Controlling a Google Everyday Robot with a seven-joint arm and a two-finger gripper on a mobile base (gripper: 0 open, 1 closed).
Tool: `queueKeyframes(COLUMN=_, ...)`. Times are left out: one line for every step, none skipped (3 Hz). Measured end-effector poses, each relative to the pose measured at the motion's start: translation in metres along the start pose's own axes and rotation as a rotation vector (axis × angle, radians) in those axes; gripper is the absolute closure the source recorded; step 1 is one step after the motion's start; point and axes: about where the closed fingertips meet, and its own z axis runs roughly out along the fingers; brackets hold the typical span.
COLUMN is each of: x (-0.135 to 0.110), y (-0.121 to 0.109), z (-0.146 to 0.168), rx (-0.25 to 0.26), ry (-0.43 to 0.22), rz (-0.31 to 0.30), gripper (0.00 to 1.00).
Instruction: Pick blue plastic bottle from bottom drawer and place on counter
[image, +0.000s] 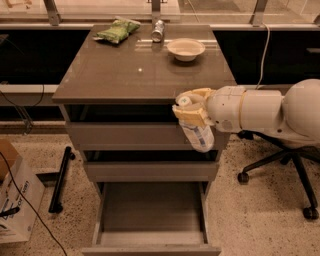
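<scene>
Nearest me, the bottom drawer (150, 212) of the 3 stands pulled out. Above it, in front of the 2 upper drawers, the gripper (189, 106) is clamped on the blue plastic bottle (199, 136) near its cap, the body hanging tilted just below the counter's (125, 75) front right edge. Farther back on the counter sit a white bowl (185, 49), a silver can (158, 31) and what seems a green snack bag (117, 31).

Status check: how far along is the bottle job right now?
Pick looks done: the blue plastic bottle is out of the open bottom drawer, held by the gripper just below the front edge of the counter. Left: lift it over the counter, set it down, release.
</scene>
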Motion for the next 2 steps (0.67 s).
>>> queueKeyframes(x=0.000, y=0.000, z=0.000, rx=0.000, ry=0.000, rz=0.000, gripper=1.00)
queueKeyframes(x=-0.023, y=-0.019, z=0.002, rx=0.038, ry=-0.093, rz=0.039, gripper=1.00)
